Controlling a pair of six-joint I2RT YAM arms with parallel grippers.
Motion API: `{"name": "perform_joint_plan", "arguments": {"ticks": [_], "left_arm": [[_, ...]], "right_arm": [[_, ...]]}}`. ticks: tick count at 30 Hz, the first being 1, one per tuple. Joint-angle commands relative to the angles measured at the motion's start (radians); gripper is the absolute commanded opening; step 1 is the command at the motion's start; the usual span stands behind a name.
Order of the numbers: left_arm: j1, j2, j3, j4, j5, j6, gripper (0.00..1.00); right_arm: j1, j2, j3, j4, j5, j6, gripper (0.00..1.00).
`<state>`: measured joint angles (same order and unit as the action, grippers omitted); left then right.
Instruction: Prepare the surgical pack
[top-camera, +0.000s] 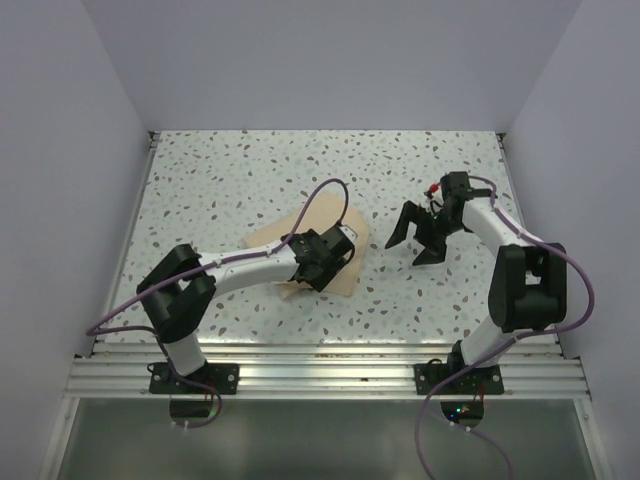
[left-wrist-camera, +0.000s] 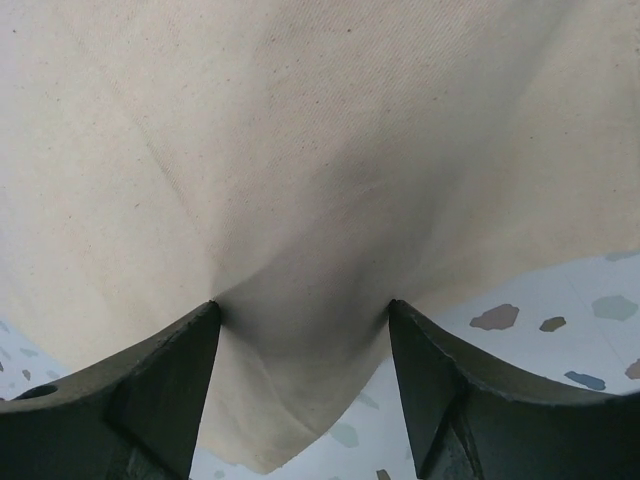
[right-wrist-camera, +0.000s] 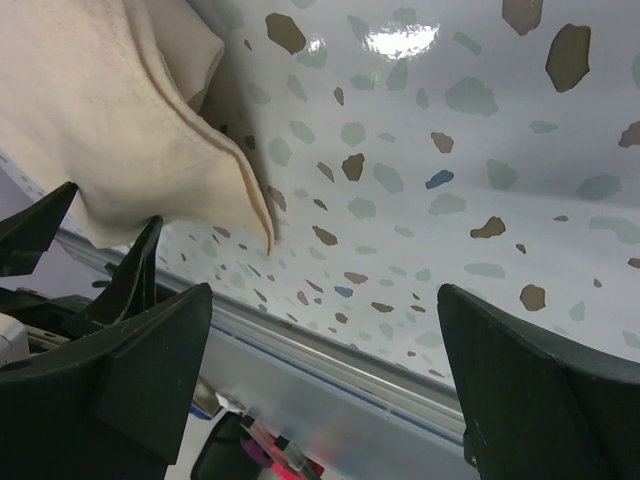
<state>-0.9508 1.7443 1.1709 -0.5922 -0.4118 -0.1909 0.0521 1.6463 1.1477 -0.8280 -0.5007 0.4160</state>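
Item: surgical pack (top-camera: 272, 238), a tan, kraft-coloured woven cloth with a stitched hem, folded into a small, somewhat rumpled parcel. It lies flat on the white, brown-and-grey-speckled terrazzo desk (top-camera: 250, 170) beneath it. Left tool (left-wrist-camera: 303, 310), black, two-fingered: directly over the pack, one finger on either side of a raised pucker of cloth that touches both fingertips. Its jaws stand fairly wide, and it cannot be told whether the pucker is pinched or merely lies between them. Right tool (right-wrist-camera: 325, 295), same make: just right of the pack and apart from it, jaws spread wide with nothing between them. A hemmed corner of the pack shows at the upper left of its wrist view. Step in hand, as judged: taking hold of a fold of the pack. Handling note: the cloth is limp and will follow any finger that catches it. The left tool should therefore close its jaws on the pucker to grip it. The right tool could press the pack's hemmed corner to pin the layers. Risk: a sideways drag would likely undo the fold.
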Motion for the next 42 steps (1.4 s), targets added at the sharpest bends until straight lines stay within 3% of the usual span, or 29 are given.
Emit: {"name": "perform_joint_plan", "arguments": {"ticks": [1, 11, 20, 29, 33, 37, 39, 42], "left_arm": [[-0.002, 0.009, -0.008, 0.02, -0.085, -0.015, 0.72], [-0.002, 0.027, -0.004, 0.025, -0.171, -0.008, 0.56], [-0.002, 0.032, 0.01, 0.029, -0.131, 0.022, 0.3], [-0.002, 0.035, 0.027, 0.026, -0.065, 0.044, 0.0], [0.0, 0.034, 0.05, 0.012, -0.044, 0.045, 0.0], [0.0, 0.038, 0.098, -0.034, 0.013, 0.041, 0.0], [0.0, 0.038, 0.118, -0.046, 0.037, 0.039, 0.0], [0.0, 0.04, 0.145, -0.069, 0.059, 0.047, 0.0]], "right_arm": [[0.002, -0.043, -0.028, 0.032, -0.035, 0.023, 0.99], [0.025, -0.037, -0.042, 0.046, -0.038, 0.03, 0.99], [0.127, -0.028, -0.084, 0.11, -0.09, 0.096, 0.99], [0.215, -0.01, -0.141, 0.363, -0.131, 0.333, 0.98], [0.221, 0.026, -0.114, 0.366, -0.144, 0.348, 0.98], [0.247, 0.018, -0.161, 0.45, -0.136, 0.444, 0.88], [0.262, 0.006, -0.198, 0.55, -0.128, 0.527, 0.72], [0.287, -0.01, -0.252, 0.644, -0.088, 0.607, 0.58]]}}
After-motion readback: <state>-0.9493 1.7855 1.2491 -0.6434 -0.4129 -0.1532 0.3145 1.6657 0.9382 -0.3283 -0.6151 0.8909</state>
